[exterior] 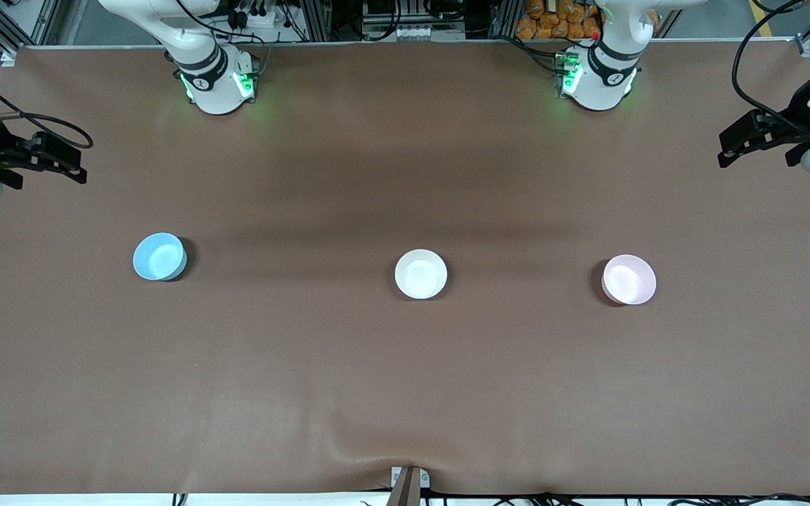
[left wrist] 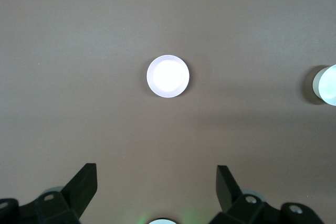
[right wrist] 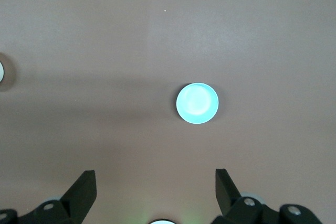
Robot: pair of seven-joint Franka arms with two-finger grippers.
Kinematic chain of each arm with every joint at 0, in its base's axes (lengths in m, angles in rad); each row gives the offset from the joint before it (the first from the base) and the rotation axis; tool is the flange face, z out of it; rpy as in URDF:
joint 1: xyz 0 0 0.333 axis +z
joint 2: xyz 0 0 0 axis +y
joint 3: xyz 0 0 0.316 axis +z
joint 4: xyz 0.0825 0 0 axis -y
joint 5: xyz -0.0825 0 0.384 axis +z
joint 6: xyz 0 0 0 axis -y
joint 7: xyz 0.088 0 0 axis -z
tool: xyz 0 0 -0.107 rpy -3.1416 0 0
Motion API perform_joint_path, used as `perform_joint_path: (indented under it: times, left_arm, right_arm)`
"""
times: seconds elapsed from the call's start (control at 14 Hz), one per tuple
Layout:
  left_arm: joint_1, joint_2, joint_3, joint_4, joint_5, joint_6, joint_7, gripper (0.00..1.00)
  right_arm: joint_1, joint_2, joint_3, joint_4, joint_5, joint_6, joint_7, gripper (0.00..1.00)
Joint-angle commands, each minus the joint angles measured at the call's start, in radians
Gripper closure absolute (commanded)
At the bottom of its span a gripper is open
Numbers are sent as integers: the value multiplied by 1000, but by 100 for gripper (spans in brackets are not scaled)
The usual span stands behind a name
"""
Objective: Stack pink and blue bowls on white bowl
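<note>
Front view: nothing's been stacked yet, blue bowl (exterior: pixel 159 256), white bowl (exterior: pixel 421 274) and pink bowl (exterior: pixel 628 280) are sat well apart. Left gripper (exterior: pixel 763 144) and right gripper (exterior: pixel 43 163) are held wide open, empty, over the table ends.

High front camera — wrist cameras downward

A small round light-blue plastic bowl (right wrist: pixel 197 103) sits upright on the brown desk (right wrist: pixel 105 40). The right claw (right wrist: pixel 155 190) hangs above it, its two black fingers (right wrist: pixel 80 190) spread wide apart, holding nothing.
</note>
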Motion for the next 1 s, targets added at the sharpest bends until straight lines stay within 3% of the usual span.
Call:
perform_joint_path:
  times: [0.0,0.93]
  left_arm:
    - [13,-15,6,6,-3,-19,15,0]
    - [92,-15,5,-2,-3,-41,29,0]
  right_arm:
    - [4,-5,-5,0,13,-7,10,0]
    - [1,-3,-5,0,13,-9,10,0]
